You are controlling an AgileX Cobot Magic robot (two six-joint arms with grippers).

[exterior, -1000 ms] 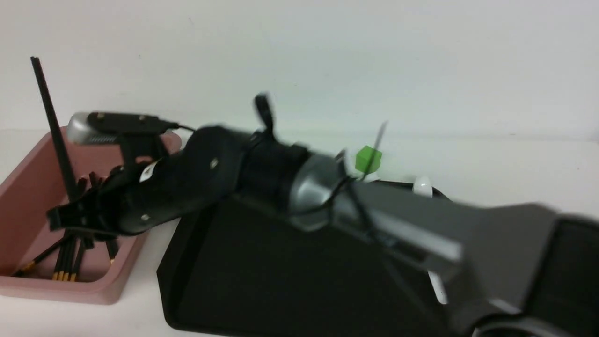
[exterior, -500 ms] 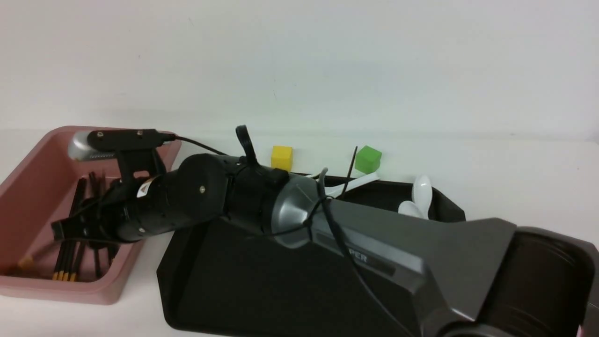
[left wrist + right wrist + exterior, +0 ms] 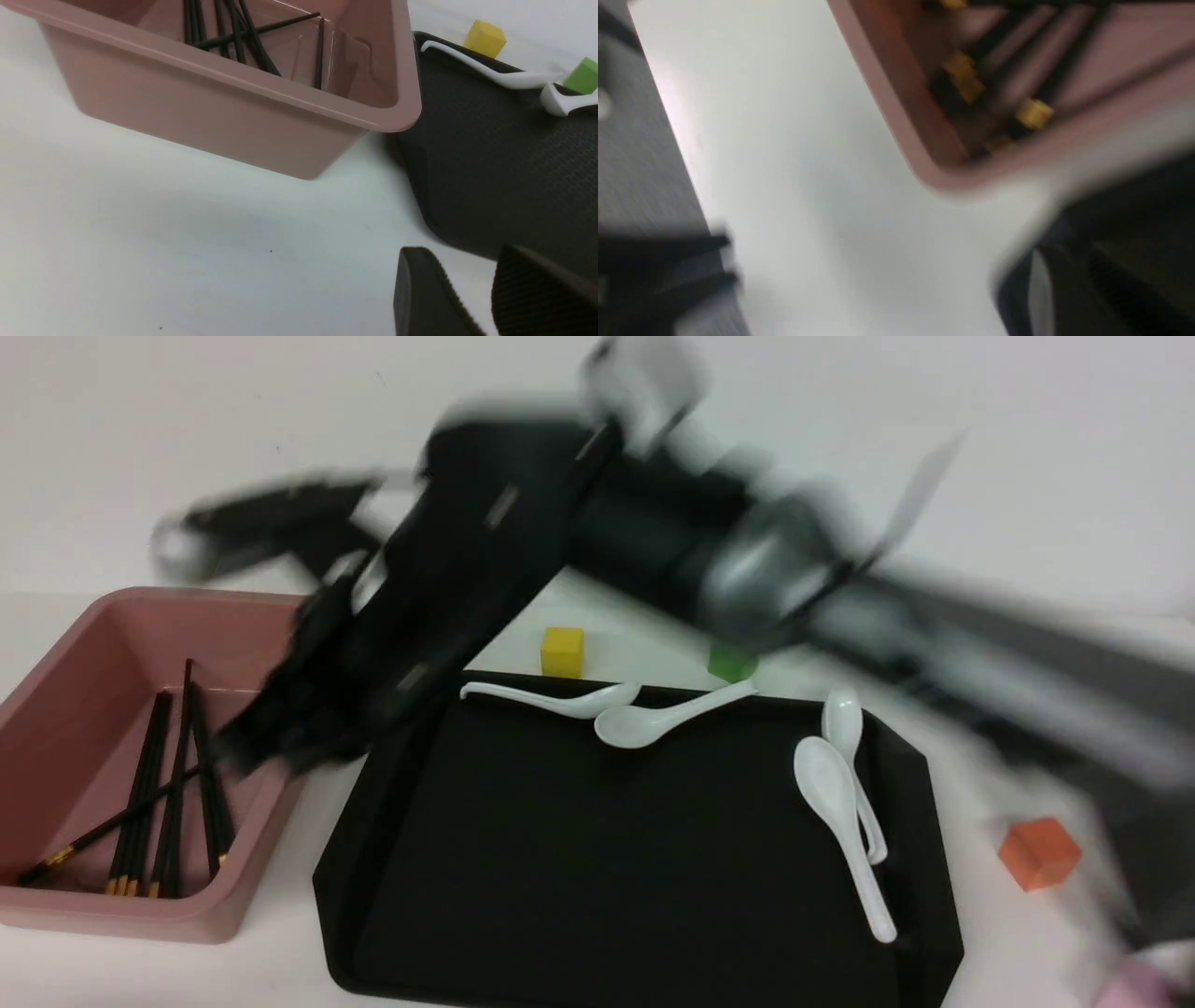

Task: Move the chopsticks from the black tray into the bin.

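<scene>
Chopsticks (image 3: 173, 784) lie in the bin (image 3: 56, 709); white spoons (image 3: 840, 803) on black tray (image 3: 607, 868).

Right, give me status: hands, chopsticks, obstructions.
Left hand open, empty. Right hand blurred by pink plastic bin, grip unreadable. Black gold-banded chopsticks lie in bin; flat black plastic tray shows only white spoons. Nothing seen blocking.

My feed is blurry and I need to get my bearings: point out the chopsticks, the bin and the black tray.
chopsticks (image 3: 175, 784), front view, mid-shaft of one stick.
bin (image 3: 121, 917), front view, near outer wall.
black tray (image 3: 607, 859), front view, bare floor.
</scene>
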